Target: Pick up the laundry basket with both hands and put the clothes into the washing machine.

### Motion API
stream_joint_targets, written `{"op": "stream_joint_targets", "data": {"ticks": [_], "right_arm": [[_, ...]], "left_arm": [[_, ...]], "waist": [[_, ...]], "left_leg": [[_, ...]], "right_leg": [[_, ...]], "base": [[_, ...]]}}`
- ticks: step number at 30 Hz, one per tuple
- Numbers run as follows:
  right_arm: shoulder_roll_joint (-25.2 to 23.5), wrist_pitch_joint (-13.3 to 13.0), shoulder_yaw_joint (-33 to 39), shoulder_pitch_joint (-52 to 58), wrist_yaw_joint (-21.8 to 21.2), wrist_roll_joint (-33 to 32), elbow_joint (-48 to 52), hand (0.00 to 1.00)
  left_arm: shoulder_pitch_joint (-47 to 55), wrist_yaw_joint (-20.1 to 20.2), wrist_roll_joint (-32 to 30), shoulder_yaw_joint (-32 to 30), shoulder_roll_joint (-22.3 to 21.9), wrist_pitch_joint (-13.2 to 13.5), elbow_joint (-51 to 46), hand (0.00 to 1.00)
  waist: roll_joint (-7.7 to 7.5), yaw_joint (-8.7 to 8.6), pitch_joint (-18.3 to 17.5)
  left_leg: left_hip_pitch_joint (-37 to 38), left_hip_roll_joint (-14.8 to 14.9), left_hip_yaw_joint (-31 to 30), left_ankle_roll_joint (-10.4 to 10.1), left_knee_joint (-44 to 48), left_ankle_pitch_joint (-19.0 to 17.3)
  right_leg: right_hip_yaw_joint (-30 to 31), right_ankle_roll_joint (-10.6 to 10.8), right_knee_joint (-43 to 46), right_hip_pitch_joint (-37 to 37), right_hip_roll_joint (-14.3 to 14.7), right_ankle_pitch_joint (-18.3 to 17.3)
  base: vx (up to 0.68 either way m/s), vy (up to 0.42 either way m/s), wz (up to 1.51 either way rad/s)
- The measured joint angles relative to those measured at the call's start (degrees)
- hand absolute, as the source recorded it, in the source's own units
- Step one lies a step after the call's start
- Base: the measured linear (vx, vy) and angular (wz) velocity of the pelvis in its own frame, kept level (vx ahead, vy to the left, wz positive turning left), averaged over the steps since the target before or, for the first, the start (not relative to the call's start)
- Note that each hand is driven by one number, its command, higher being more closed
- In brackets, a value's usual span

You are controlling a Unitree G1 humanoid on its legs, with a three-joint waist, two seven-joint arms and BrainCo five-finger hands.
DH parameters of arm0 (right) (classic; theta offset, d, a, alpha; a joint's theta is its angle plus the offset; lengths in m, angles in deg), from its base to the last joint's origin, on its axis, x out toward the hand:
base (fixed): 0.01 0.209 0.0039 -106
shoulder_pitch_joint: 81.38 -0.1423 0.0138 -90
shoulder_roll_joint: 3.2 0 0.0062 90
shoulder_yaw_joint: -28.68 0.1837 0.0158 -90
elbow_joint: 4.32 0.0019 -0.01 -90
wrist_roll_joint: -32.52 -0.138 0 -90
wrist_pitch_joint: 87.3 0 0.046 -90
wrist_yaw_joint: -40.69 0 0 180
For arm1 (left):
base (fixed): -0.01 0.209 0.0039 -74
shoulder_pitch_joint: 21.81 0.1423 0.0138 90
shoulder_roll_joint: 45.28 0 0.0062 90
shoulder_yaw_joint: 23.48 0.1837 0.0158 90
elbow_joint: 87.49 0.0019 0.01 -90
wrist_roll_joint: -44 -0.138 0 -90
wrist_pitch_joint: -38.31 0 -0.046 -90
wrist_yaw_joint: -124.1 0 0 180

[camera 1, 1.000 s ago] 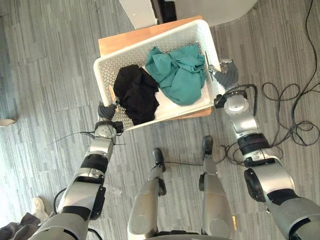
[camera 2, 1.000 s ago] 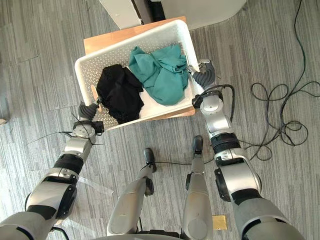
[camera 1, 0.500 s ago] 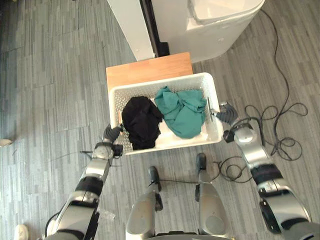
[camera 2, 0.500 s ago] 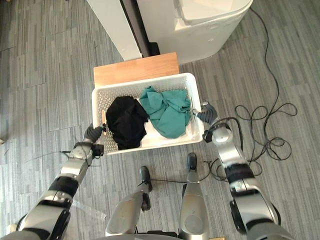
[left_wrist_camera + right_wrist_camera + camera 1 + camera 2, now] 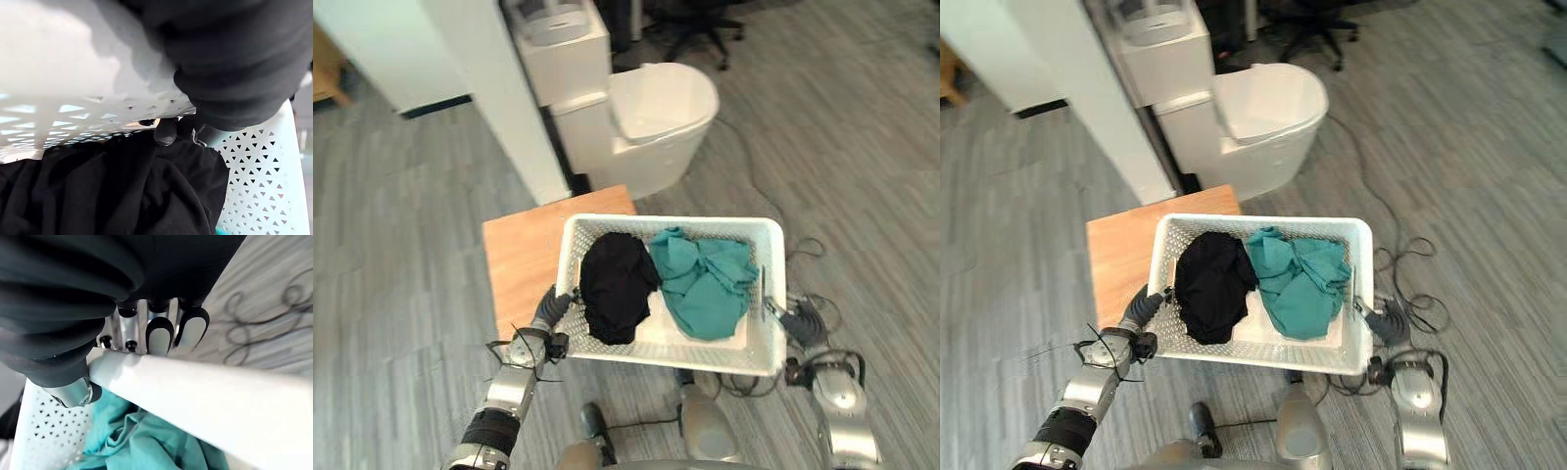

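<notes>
Left hand, right hand grip basket near wooden table, grey floor.

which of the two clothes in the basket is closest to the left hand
The black garment, at the basket end by the left hand; the teal garment lies toward the right hand.

Silver-grey arms with black bands end in dark ribbed covers and silver, dark-tipped fingers.

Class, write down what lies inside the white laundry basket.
Inside the basket lie a black garment and a teal garment, side by side and touching. They cover most of the floor, so anything beneath them is hidden.
</notes>
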Motion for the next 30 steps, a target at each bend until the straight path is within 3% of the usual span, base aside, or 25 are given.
{"op": "stream_joint_targets", "data": {"ticks": [2, 3, 4, 5, 6, 7, 8, 9, 10, 11, 12, 13, 14, 15, 17, 19, 21, 23, 24, 25, 26, 27, 28, 30], "right_arm": [[-2.8, 0.0, 1.7, 4.1, 1.2, -0.9, 4.0, 1.0], [-3.5, -0.1, 1.6, 5.4, 1.7, -1.0, 6.7, 1.0], [-3.8, -0.5, 1.2, 5.6, 1.9, -1.0, 7.1, 1.0], [-4.6, -0.8, 0.5, 5.1, 3.0, -1.0, 7.4, 1.0], [-5.1, -0.8, 0.5, 5.1, 3.8, -1.3, 7.4, 1.0], [-5.2, -0.9, 0.4, 5.6, 4.5, -1.3, 7.4, 1.0], [-4.5, -1.2, -0.5, 5.4, 4.7, -1.3, 7.6, 1.0], [-3.6, -1.5, -0.9, 5.4, 4.9, -1.3, 7.6, 1.0], [-2.1, -2.5, -0.9, 4.8, 4.9, -1.3, 6.4, 1.0], [-0.3, -2.9, -0.3, 3.1, 4.9, -1.3, 5.7, 1.0], [-0.5, -3.2, 0.4, 1.6, 5.2, -1.3, 3.9, 1.0], [-0.9, -3.2, 0.7, 1.5, 5.9, -1.2, 3.2, 1.0], [-1.0, -2.9, 0.7, 1.3, 6.0, -1.2, 0.9, 1.0], [-0.5, -2.6, 0.6, 1.2, 6.1, -0.8, 0.4, 1.0], [-1.1, -2.5, 0.5, 2.4, 6.0, -0.7, 0.4, 1.0], [-1.6, -2.6, 0.4, 4.1, 6.1, -0.7, 0.4, 1.0], [-1.5, -2.6, 0.4, 5.7, 6.2, -0.8, 0.4, 1.0], [-1.6, -2.6, -0.1, 5.7, 6.2, -0.8, 0.4, 1.0], [-1.1, -2.6, -0.9, 5.8, 6.2, -0.8, 0.5, 1.0], [-0.8, -2.6, -1.4, 6.0, 6.2, -0.8, 0.8, 1.0], [0.3, -2.6, -2.5, 6.7, 6.4, -0.8, 2.4, 1.0], [0.8, -2.5, -3.7, 6.9, 6.5, -0.7, 3.5, 1.0], [2.6, -2.8, -4.6, 6.7, 7.3, -0.8, 4.8, 1.0], [4.9, -2.0, -6.4, 3.9, 7.7, -0.6, 4.7, 1.0]], "left_arm": [[0.3, -0.1, 0.0, 1.4, -0.8, 0.0, -1.3, 1.0], [0.3, -0.3, 0.0, 1.5, -1.0, 0.0, -2.2, 1.0], [0.7, -0.3, 0.0, 1.3, -0.8, 0.0, -2.6, 1.0], [1.1, -0.4, 0.0, 0.1, -1.7, 0.0, -3.5, 1.0], [1.5, -0.5, -0.1, -0.4, -2.4, 0.0, -4.0, 1.0], [3.8, -0.6, -0.4, -1.0, -3.2, 0.0, -5.3, 1.0], [6.6, -1.1, -0.3, -1.2, -3.3, 0.0, -6.8, 1.0], [7.3, -1.4, -0.1, -1.2, -3.6, 0.1, -6.7, 1.0], [7.4, -1.5, 0.2, -1.3, -4.3, 0.6, -5.7, 1.0], [7.1, -1.5, 0.2, -1.4, -5.8, 1.4, -5.6, 1.0], [5.8, -1.5, 0.2, -1.3, -6.1, 2.0, -4.8, 1.0], [5.2, -1.5, 0.2, -1.2, -6.2, 1.9, -4.0, 1.0], [5.2, -1.5, 0.2, -1.0, -6.3, 1.9, -2.6, 1.0], [5.4, -1.5, 0.2, -1.0, -6.7, 1.3, -1.1, 1.0], [6.4, -1.5, 0.3, -0.8, -7.4, 0.9, -0.3, 1.0], [6.6, -1.4, 0.3, -0.1, -6.8, 0.9, 1.1, 1.0], [6.7, -1.4, 0.7, 1.5, -6.4, 0.7, 1.5, 1.0], [7.1, -1.4, 1.3, 1.5, -6.1, 0.7, 1.8, 1.0], [7.9, -1.4, 2.4, 1.5, -5.9, 0.6, 2.0, 1.0], [8.6, -1.4, 2.7, 1.5, -5.8, 0.7, 1.7, 1.0], [10.5, -1.5, 3.1, 1.4, -5.9, 0.8, 0.7, 1.0], [11.9, -1.6, 3.7, 1.3, -5.9, 0.8, -0.3, 1.0], [14.4, -1.7, 4.8, 1.2, -6.3, 1.3, -2.4, 1.0], [18.2, -2.8, 5.7, 0.5, -7.1, 1.5, -5.4, 1.0]], "waist": [[-0.13, 0.11, -0.2], [-0.19, -0.31, -0.4], [-0.21, -0.11, -1.4], [-0.03, 0.14, -1.6], [-0.18, 0.2, -1.7], [-0.14, 0.67, -1.7], [-0.59, 1.01, -2.1], [-0.23, 0.84, -2.3], [1.01, 0.85, -4.2], [3.72, 1.25, -4.9], [2.63, 0.09, -4.9], [2.03, -0.03, -5.0], [1.54, -0.07, -5.2], [3.51, 0.7, -5.2], [4.07, 0.63, -5.2], [4.09, 0.51, -5.3], [4.26, 0.7, -5.1], [4.49, 0.76, -4.7], [4.49, 1.0, -3.2], [4.53, 1.4, -2.6], [4.62, 2.5, -2.1], [4.54, 3.33, -1.7], [5.27, 4.26, -1.7], [5.97, 6.28, -1.2]], "left_leg": [[-0.5, 1.5, 6.5, -0.1, 2.8, -2.7], [-1.3, 3.8, 13.2, 0.4, 6.7, -4.6], [-1.7, 5.5, 16.3, 0.8, 7.6, -4.7], [-1.2, 8.4, 21.7, 0.7, 9.4, -5.3], [-0.4, 9.8, 23.9, 0.7, 10.7, -5.3], [2.2, 12.4, 28.9, 0.7, 13.9, -5.5], [4.7, 15.1, 33.4, 0.5, 18.9, -6.3], [5.3, 15.9, 34.2, 0.3, 19.9, -6.7], [4.5, 13.8, 31.8, 0.1, 15.7, -7.2], [3.4, 14.1, 31.9, 1.2, 12.0, -7.1], [4.2, 12.8, 33.6, -1.9, 12.2, -7.2], [4.3, 12.2, 33.8, -2.0, 12.7, -7.3], [4.6, 12.2, 34.7, -2.6, 13.6, -7.4], [4.8, 13.1, 35.7, -3.5, 12.9, -6.6], [4.9, 14.4, 35.8, -3.3, 12.3, -5.4], [4.3, 17.3, 34.3, -3.4, 15.4, -5.4], [1.9, 22.5, 30.7, -3.2, 24.4, -5.3], [1.3, 26.0, 29.2, -1.7, 31.4, -4.5], [1.7, 29.3, 26.4, 3.3, 39.7, -1.5], [1.4, 30.2, 24.4, 6.7, 43.0, 0.7], [-1.4, 31.1, 18.0, 14.1, 49.5, 6.4], [-3.3, 30.6, 13.6, 14.7, 52.7, 6.1], [-8.4, 25.9, 3.6, 10.7, 56.7, 2.6], [-13.6, 16.6, -7.0, 5.9, 56.3, -4.8]], "right_leg": [[4.3, 1.8, -2.0, -1.6, 1.8, 4.8], [4.8, 1.0, -6.1, -3.4, 4.9, 14.6], [4.2, -4.3, -9.0, -3.5, 6.2, 19.0], [-5.0, -4.1, -3.2, -5.4, 7.9, 14.0], [-11.6, -7.3, 2.8, -5.9, 7.2, 7.7], [-20.6, -12.6, 11.5, -4.2, 4.3, 2.0], [-22.6, -12.6, 14.0, -3.0, 5.1, 3.4], [-24.4, -13.5, 14.2, -2.7, 5.7, 4.4], [-22.8, -10.5, 9.7, -2.5, 7.5, 6.9], [-22.3, -9.4, 8.7, -2.4, 9.2, 4.9], [-23.3, -12.7, 20.2, -3.9, 3.9, -6.5], [-24.0, -10.8, 21.8, -3.4, 1.4, -9.8], [-24.4, -9.7, 17.9, -1.2, 1.4, -11.5], [-25.2, -10.9, 12.5, 0.6, 4.1, -9.6], [-25.2, -10.5, 6.5, 3.2, 6.6, -9.3], [-25.3, -10.3, 4.2, 5.0, 8.5, -9.2], [-25.4, -10.3, 3.4, 6.3, 10.2, -9.3], [-25.2, -11.3, 3.6, 7.8, 10.9, -9.9], [-24.3, -12.8, 4.9, 10.7, 11.1, -11.0], [-23.3, -13.6, 6.0, 11.7, 11.1, -11.5], [-20.3, -15.4, 8.2, 13.0, 11.0, -13.1], [-18.6, -15.4, 8.9, 13.3, 11.0, -14.5], [-15.4, -14.1, 9.6, 13.2, 10.8, -18.3], [-10.8, -15.0, 9.9, 13.0, 11.0, -19.0]], "base": [[0.01, 0.027, -1.86], [-0.01, 0.013, -1.94], [0.01, -0.03, -2.44], [0.04, -0.074, -1.65], [0.1, -0.077, -2.0], [0.12, -0.117, -1.89], [0.09, -0.149, -1.84], [0.0, -0.204, -1.63], [-0.1, -0.16, -1.31], [-0.09, -0.127, -1.22], [-0.04, -0.098, -0.67], [0.02, -0.202, -0.48], [0.02, -0.293, -0.63], [0.01, -0.293, -0.67], [0.02, -0.223, -0.36], [0.0, -0.15, 0.0], [-0.02, -0.062, 0.01], [0.01, -0.028, -0.21], [0.03, -0.029, -0.39], [0.03, -0.025, -0.7], [0.01, 0.001, -0.7], [0.04, 0.037, -0.99], [0.07, 0.085, -1.01], [0.09, 0.122, -1.34]]}}
